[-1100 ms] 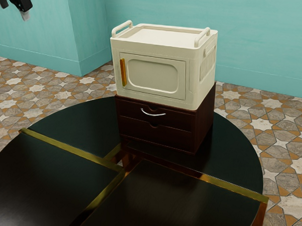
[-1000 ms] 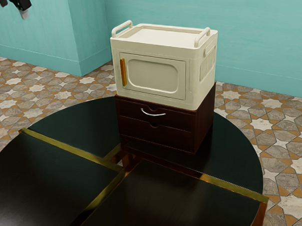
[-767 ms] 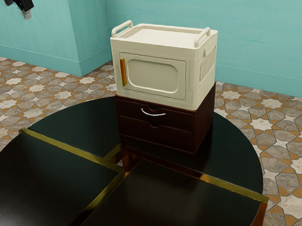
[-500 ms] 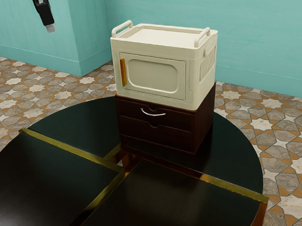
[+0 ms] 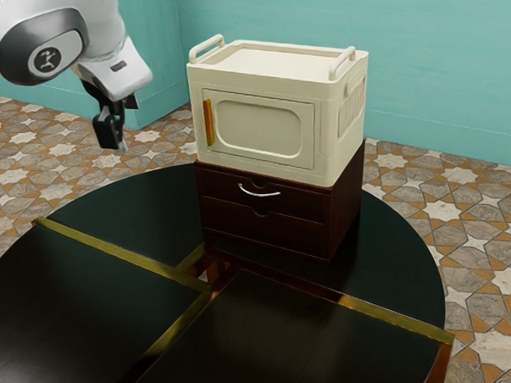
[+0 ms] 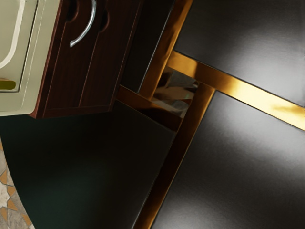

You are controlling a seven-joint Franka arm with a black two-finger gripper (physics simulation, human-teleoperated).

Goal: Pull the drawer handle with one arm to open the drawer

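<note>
Round dark table (image 5: 64,293), teal wall (image 5: 447,81) | silver handle (image 5: 258,195) on closed upper drawer (image 5: 221,189) — well apart, past three o'clock from lone arm's gripper (image 5: 115,142), exterior view | handle runs level, crosswise | gripper — spread or pressed, cannot tell

The exterior camera looked from beside the white arm (image 5: 116,71), fairly high and set back, slanting down across the round black surface (image 5: 72,319) toward the front of the dark brown wooden drawer unit (image 5: 305,232) and a turquoise wall (image 5: 439,72). The wrist camera faced steeply down, nearer and rolled, laying the unit sideways. Both shared its curved silver handle (image 5: 259,195), part of the boxy cream cabinet (image 5: 256,167) and the flat gold strips (image 5: 117,252).
</note>
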